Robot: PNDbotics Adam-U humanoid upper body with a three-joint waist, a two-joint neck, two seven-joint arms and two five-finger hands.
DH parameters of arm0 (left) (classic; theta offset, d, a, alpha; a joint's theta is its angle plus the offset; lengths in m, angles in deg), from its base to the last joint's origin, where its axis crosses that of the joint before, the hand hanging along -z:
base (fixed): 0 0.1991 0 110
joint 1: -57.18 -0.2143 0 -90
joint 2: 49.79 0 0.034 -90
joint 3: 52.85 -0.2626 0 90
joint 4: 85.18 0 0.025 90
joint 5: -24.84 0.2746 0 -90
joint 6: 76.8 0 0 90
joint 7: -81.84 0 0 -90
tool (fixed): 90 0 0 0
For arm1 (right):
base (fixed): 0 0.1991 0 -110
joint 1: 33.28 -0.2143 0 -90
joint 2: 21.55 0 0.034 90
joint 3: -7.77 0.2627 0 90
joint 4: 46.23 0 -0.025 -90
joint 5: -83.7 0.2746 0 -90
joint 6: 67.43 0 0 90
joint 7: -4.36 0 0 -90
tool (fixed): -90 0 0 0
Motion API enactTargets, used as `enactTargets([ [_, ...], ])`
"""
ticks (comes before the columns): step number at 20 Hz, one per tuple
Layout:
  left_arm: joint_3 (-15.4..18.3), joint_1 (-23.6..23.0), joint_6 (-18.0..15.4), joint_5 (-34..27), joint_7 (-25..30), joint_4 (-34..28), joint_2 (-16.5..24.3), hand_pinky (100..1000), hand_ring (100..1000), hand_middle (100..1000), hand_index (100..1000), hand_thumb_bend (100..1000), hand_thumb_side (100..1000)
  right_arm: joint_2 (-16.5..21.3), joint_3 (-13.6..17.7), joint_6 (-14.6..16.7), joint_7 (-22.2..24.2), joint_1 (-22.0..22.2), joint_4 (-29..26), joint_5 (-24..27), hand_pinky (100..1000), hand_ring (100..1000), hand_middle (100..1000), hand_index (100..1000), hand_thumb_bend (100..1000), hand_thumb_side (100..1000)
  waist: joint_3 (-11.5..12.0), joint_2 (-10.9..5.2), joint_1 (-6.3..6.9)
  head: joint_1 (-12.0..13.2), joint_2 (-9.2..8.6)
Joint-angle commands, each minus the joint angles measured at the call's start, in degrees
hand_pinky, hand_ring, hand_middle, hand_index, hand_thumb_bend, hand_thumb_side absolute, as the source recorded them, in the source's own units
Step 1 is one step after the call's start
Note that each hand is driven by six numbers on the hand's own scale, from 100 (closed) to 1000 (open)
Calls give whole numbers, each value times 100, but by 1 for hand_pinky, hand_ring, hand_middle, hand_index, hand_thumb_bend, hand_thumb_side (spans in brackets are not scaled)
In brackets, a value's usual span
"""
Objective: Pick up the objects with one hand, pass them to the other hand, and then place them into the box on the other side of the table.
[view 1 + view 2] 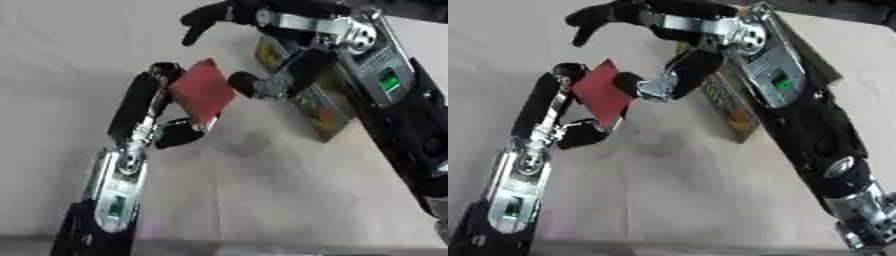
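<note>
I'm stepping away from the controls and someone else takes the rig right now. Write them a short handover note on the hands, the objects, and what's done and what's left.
Left hand: raised over the table, fingers and thumb closed on the red flat object.
Right hand: open, thumb tip close beside the red object's right edge; whether it touches cannot be told, and it has no grasp.
Box: on the robot's right side of the table, partly behind the right arm.
Done: pickup.
Left: close the right hand on the object, release the left, place it in the box.
</note>
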Motion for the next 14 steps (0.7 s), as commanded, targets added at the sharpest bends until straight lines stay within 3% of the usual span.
enactTargets([
  [1, 33, 33, 56, -59, 70, -156, 14, 398, 386, 434, 509, 100, 370, 253, -10, 1148, 436, -2, -249, -204, 978, 1000, 814, 1000, 244, 666, -37, -126, -15, 42, 30],
  [6, 47, -5, 113, -89, 131, -201, 29, 397, 385, 433, 509, 100, 372, 356, -107, 1878, 7, 87, -312, -656, 949, 1000, 805, 990, 291, 683, -81, -167, -24, 81, 30],
  [14, 30, -22, 108, -108, 204, -262, 28, 396, 385, 433, 508, 100, 368, 497, -364, 2575, -608, 44, -416, -1047, 911, 1000, 798, 945, 351, 704, -67, -164, -33, 72, 30],
])
